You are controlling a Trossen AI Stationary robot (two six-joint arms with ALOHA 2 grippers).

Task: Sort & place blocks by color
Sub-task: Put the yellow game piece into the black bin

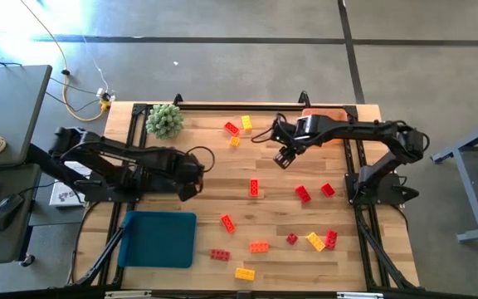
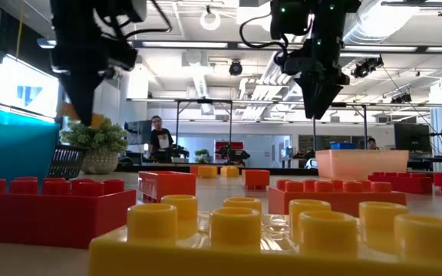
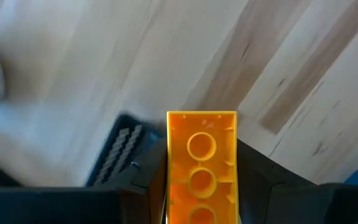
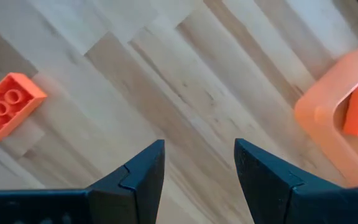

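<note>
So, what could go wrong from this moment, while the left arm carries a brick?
1. The left gripper holds an orange brick by its sides only, above bare wood; it may slip out before it gets to a tray.
2. The blue tray lies right beside the left arm, so a low swing could push it.
3. The right gripper hangs open near the orange tray and might bump its rim.
</note>
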